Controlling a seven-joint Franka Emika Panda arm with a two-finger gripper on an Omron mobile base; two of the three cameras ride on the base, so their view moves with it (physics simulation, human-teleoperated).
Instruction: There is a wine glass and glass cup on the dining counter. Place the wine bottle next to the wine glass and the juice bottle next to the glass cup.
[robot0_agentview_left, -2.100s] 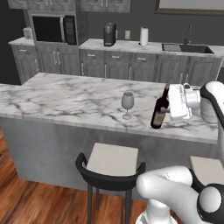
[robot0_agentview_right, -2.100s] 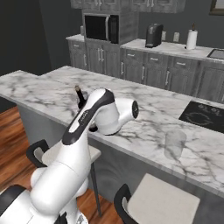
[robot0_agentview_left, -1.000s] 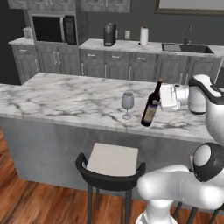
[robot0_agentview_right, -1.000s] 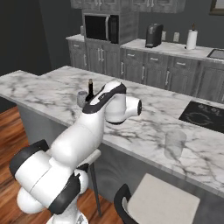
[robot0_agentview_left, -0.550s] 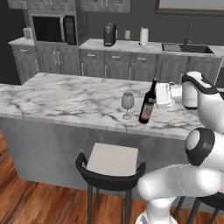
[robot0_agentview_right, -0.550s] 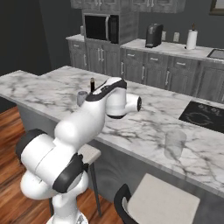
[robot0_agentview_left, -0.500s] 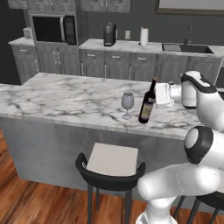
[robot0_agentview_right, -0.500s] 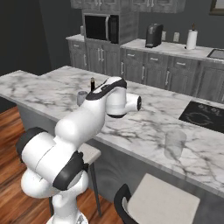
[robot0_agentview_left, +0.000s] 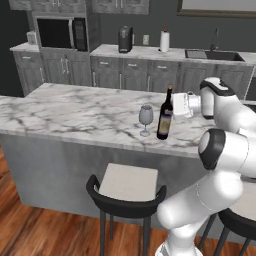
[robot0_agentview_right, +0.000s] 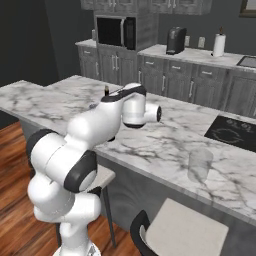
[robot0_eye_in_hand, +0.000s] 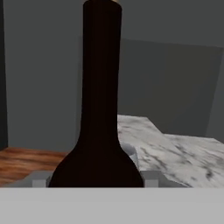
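One dark wine bottle (robot0_agentview_left: 165, 118) upright in gripper (robot0_agentview_left: 176, 105) beside stemmed wine glass (robot0_agentview_left: 145, 116), near tabletop (robot0_agentview_left: 75, 107) front edge, clear glass cup (robot0_agentview_right: 199, 164) in right base view.

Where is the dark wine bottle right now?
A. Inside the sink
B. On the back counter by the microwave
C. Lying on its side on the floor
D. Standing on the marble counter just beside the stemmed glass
D: the wine bottle stands upright on the dining counter, close beside the wine glass.
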